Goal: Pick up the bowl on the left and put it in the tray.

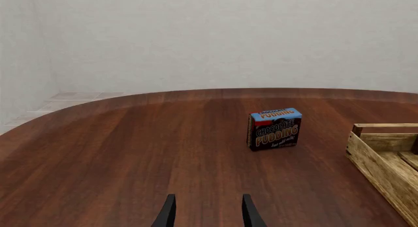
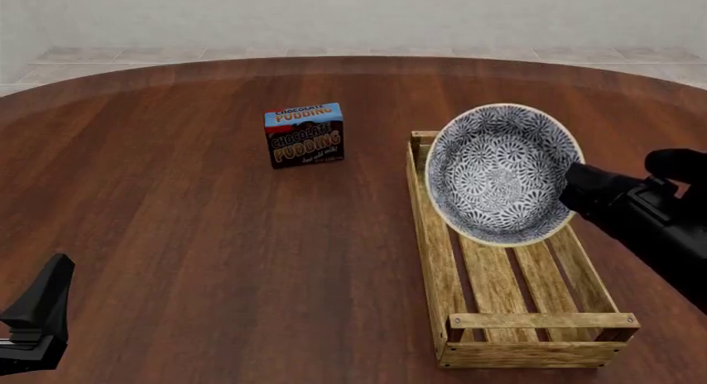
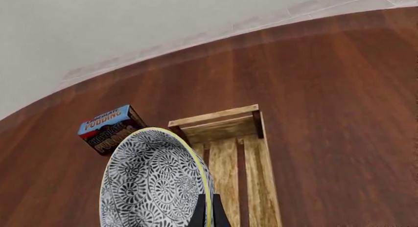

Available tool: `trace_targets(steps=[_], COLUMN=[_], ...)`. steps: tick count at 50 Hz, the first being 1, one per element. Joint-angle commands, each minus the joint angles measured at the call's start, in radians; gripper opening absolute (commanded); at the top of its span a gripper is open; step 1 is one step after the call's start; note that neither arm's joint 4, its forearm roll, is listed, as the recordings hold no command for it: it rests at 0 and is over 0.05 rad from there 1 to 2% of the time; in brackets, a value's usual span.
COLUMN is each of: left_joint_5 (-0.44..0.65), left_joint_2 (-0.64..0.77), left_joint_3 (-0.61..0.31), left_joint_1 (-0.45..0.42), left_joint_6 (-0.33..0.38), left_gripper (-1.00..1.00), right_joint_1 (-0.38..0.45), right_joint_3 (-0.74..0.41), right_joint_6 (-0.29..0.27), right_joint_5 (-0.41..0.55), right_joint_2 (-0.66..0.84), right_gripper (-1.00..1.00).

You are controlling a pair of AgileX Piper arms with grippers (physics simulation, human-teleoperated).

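My right claw [image 3: 207,213] is clamped on the bowl's [image 2: 502,174] rim, holding it tilted on edge above the far end of the tray [image 2: 519,338]. My left claw [image 1: 207,212] hangs open, empty, over the table's [image 2: 199,252] near left.

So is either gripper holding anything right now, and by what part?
The right gripper holds the patterned bowl by its rim, tilted above the wooden crate. The left gripper is open and empty.

I see the tray [image 2: 519,318] toward the table's [image 2: 199,252] right edge; the bowl [image 2: 502,174] above its far half; the pudding box [image 2: 304,136] left of it.
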Motion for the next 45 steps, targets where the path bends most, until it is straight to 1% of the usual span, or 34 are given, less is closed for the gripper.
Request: trace_targets(steps=[1,14,17,26,34,45], left_joint_5=[0.000,0.000,0.000,0.000,0.000,0.000], left_joint_2=[0.000,0.000,0.000,0.000,0.000,0.000], left_joint_3=[0.000,0.000,0.000,0.000,0.000,0.000], left_joint_1=[0.000,0.000,0.000,0.000,0.000,0.000], left_joint_6=[0.000,0.000,0.000,0.000,0.000,0.000], left_gripper=[1.00,1.00,1.00,1.00,1.00,1.00], right_joint_1=[-0.005,-0.008,-0.007,-0.015,-0.022,-0.021], right_joint_3=[0.001,0.006,0.007,0.007,0.015,0.017], right_joint_6=[0.012,0.011,0.019,0.009,0.017,0.017], right_joint_5=[-0.027,-0.052,-0.058,-0.057,-0.082,-0.089], right_joint_2=[0.025,0.058,0.073,0.068,0.096,0.105], right_gripper=[-1.00,-1.00,-1.00,-1.00,-1.00,-1.00])
